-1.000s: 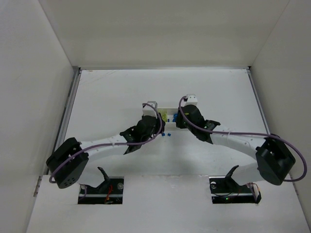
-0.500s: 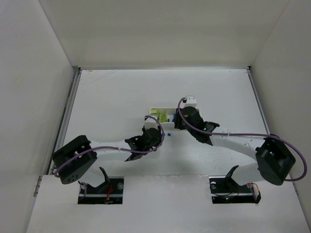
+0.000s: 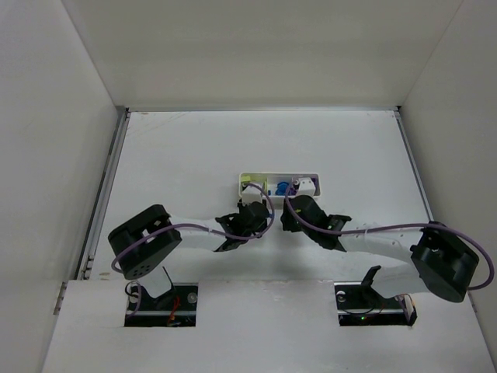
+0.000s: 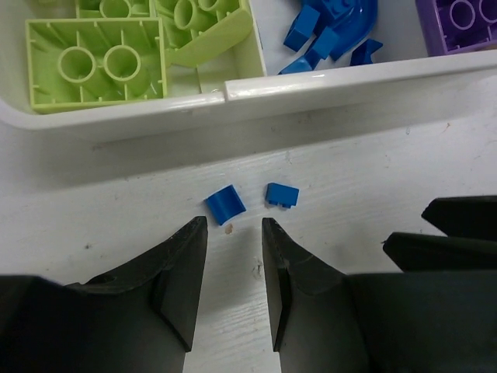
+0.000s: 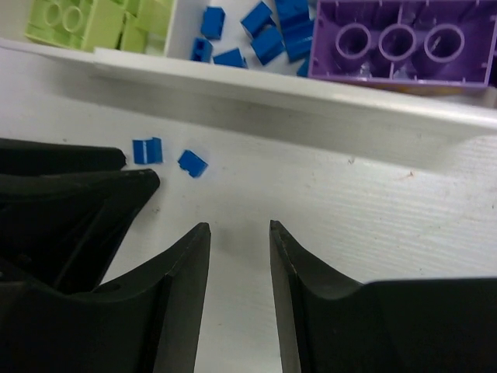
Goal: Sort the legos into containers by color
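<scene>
The white three-compartment tray [image 3: 256, 180] holds yellow-green legos [image 4: 93, 66] on the left, blue legos [image 4: 330, 27] in the middle and a purple lego [image 5: 400, 43] on the right. Two tiny blue legos lie on the table just in front of the tray wall [image 4: 311, 81]: one [image 4: 225, 205] just ahead of my left fingertips, the other [image 4: 282, 194] a little right of it. They also show in the right wrist view [image 5: 147, 150] [image 5: 192, 163]. My left gripper [image 4: 234, 225] is open and empty. My right gripper [image 5: 239, 229] is open and empty, to the right of the loose pieces.
The two grippers sit close side by side in front of the tray, the left [image 3: 252, 211] and the right [image 3: 293, 203]. The right gripper's black fingers [image 4: 458, 233] show in the left wrist view. White walls enclose the table on three sides.
Both grippers have drawn back from over the tray toward the near side, the right one farther. The tray's compartments now show from above.
</scene>
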Controlling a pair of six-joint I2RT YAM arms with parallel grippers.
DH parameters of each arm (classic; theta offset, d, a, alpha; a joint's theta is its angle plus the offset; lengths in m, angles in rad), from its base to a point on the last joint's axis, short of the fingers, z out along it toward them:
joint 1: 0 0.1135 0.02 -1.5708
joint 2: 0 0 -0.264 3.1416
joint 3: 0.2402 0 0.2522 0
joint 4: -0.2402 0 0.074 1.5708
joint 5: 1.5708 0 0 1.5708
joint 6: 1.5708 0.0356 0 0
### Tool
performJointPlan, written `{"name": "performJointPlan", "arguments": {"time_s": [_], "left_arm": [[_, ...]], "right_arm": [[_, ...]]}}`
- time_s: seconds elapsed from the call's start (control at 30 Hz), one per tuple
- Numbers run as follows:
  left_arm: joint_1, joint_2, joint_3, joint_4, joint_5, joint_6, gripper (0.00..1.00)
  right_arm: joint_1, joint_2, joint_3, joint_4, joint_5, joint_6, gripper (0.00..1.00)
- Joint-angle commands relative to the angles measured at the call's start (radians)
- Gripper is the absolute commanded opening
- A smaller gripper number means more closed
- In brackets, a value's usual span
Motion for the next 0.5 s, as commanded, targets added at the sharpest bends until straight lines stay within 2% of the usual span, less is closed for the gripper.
{"name": "performJointPlan", "arguments": {"time_s": [0.0, 0.3, 0.47], "left_arm": [[-0.004, 0.025, 0.043, 0.035, -0.025, -0.013, 0.32], [-0.006, 0.081, 0.058, 0.025, -0.097, -0.010, 0.26], [-0.007, 0.078, 0.049, 0.022, -0.105, -0.004, 0.13]], "right_arm": [[0.008, -0.024, -0.023, 0.065, 0.021, 0.040, 0.42], [0.014, -0.016, -0.041, 0.093, 0.011, 0.046, 0.43], [0.014, 0.027, -0.015, 0.096, -0.028, 0.005, 0.47]]}}
